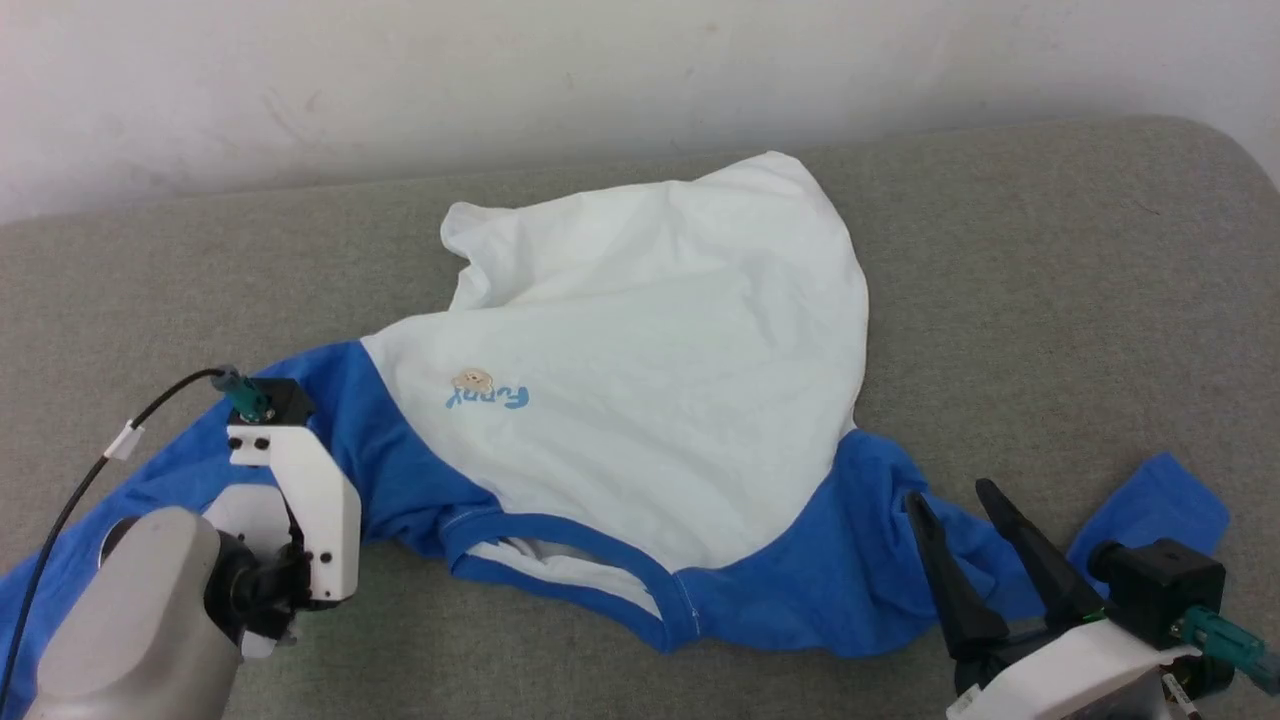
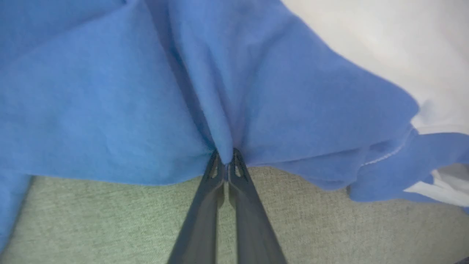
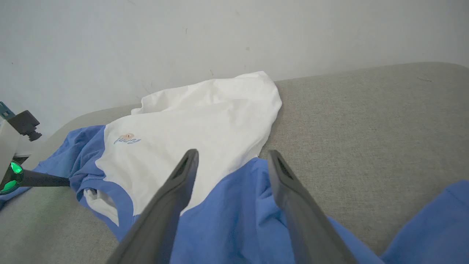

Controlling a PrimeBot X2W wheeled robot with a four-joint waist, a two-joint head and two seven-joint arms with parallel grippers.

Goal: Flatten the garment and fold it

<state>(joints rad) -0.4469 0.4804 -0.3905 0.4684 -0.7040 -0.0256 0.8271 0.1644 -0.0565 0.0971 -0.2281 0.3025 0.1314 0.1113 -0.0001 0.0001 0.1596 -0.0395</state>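
Wall [image 1: 600, 80]: pale and scuffed, running behind the far edge of the table.
Table [image 1: 1050, 300]: covered in grey woven fabric, with a rounded far right corner; it carries the garment.
Garment [image 1: 640, 380]: a white-bodied shirt with blue shoulders. It lies spread but wrinkled across the middle of the table, front side up, neck toward the robot and hem toward the wall. The far left corner of the hem is curled over.
Left-side sleeve [image 1: 150, 480]: blue, trailing toward the near left edge of the head view, partly under the left arm.
Right-side sleeve [image 1: 1160, 510]: blue and bunched; its end lies on the table just beyond the right hand.
Left hand [image 2: 226, 161]: fingers pressed together, clamped on a puckered fold of blue cloth at the garment's edge; grey table shows beneath.
Right hand [image 1: 950, 495]: fingers apart, holding nothing, poised over the blue shoulder cloth at the near right.
Collar [image 1: 560, 565]: a blue band, open toward the robot, white lining visible inside.
Lettering [image 1: 490, 397]: small and blue, on the chest, upside down in the head view.
Emblem [image 1: 472, 379]: tan, touching the lettering's far side.
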